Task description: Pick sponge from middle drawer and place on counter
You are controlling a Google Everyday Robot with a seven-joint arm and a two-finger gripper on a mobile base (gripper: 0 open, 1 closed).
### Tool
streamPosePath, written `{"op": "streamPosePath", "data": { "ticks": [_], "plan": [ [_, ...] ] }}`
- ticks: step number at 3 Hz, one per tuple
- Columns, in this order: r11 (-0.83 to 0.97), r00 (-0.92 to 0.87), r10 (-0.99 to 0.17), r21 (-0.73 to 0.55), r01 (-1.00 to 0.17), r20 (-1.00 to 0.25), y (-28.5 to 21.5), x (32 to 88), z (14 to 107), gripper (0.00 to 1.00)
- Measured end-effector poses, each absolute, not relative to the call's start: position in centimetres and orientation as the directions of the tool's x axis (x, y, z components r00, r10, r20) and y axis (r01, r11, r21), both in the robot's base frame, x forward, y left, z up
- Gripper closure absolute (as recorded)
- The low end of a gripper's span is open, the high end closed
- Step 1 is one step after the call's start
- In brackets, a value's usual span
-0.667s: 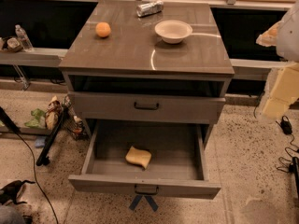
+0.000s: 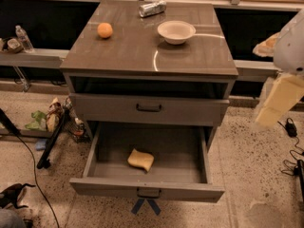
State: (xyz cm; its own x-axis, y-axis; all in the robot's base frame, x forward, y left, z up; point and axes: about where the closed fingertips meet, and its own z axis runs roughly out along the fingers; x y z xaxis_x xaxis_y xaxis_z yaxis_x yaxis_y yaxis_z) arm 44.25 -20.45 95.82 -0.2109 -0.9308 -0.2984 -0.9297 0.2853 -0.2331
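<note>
The pale-yellow sponge [image 2: 140, 160] lies on the floor of the open middle drawer [image 2: 147, 189], left of its centre and towards the front. The drawer is pulled well out from the cabinet's bottom. Above it is the closed grey front with a dark handle [image 2: 148, 108]. The counter [image 2: 142, 51] is the glossy grey-brown cabinet top. My gripper [image 2: 279, 101] hangs blurred at the right edge, beside the cabinet at the height of the closed drawer, well to the right of and above the sponge. It holds nothing that I can see.
On the counter stand an orange fruit [image 2: 105, 30] at the left, a white bowl [image 2: 176, 31] at the right and a tipped silver can [image 2: 152, 8] at the back. Cables and clutter [image 2: 52, 115] lie on the floor left of the cabinet. More cables [image 2: 292, 127] lie at the right.
My arm at the right edge has shifted slightly lower. The sponge, the drawer and the things on the counter have not moved.
</note>
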Motion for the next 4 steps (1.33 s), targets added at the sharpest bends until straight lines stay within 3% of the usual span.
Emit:
{"op": "streamPosePath", "data": {
  "ticks": [2, 4],
  "plan": [
    [0.316, -0.216, -0.85, -0.139, -0.938, -0.48, -13.5, 46.5, 86.4, 0.0],
    [0.327, -0.227, -0.834, -0.12, -0.937, -0.502, -5.4, 48.1, 75.2, 0.0]
  ]
}}
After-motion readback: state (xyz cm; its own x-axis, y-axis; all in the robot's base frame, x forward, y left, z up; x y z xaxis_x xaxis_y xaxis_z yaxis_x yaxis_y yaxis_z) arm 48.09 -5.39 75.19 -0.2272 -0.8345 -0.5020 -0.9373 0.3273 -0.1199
